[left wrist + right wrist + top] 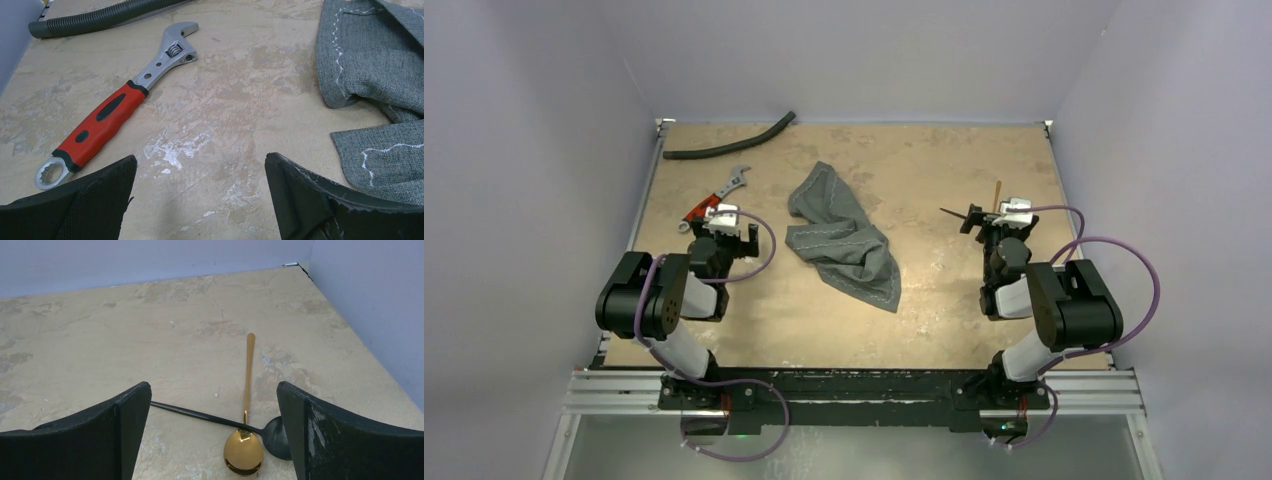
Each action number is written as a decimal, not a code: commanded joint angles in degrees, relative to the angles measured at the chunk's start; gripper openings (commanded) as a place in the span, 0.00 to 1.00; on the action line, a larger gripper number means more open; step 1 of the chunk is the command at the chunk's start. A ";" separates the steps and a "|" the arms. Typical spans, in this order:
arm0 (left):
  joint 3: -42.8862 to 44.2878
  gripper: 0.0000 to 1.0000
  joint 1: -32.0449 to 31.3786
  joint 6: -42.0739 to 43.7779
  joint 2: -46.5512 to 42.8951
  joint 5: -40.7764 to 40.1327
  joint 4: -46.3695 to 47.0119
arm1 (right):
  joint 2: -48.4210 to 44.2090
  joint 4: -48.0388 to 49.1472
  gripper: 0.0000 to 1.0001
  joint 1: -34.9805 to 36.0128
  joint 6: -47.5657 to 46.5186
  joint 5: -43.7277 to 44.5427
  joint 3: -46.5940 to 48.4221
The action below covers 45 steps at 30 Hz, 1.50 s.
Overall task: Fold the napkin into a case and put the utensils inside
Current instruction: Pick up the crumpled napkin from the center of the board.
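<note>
Folding not yet begun: crumpled napkin to flatten first (spoons crossed, well apart from it). Left gripper, right gripper both gaping, empty.

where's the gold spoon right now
The gold spoon lies on the right side of the table, between the open fingers of the right tool in the right wrist view, crossing the black spoon.

The napkin is pictured at the centre of the table. To its left a wrench is laid diagonally, with a hose stretched behind it along the far edge. Well to the right, the utensils are crossed near the table's right edge. The left gripper is positioned between wrench and napkin, the right gripper above the utensils.
</note>
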 commanded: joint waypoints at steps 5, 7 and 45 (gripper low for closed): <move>0.78 0.99 0.32 -1.44 -0.19 0.32 2.62 | -6.39 -4.10 0.99 0.33 0.96 7.30 2.04; 2.50 0.99 0.42 -1.13 -2.98 1.38 -2.16 | -11.33 -14.85 0.99 0.38 0.55 5.49 5.47; 70.81 0.86 0.70 -11.76 15.15 22.88 -94.97 | 39.96 -86.50 0.79 34.51 7.18 -1.28 94.00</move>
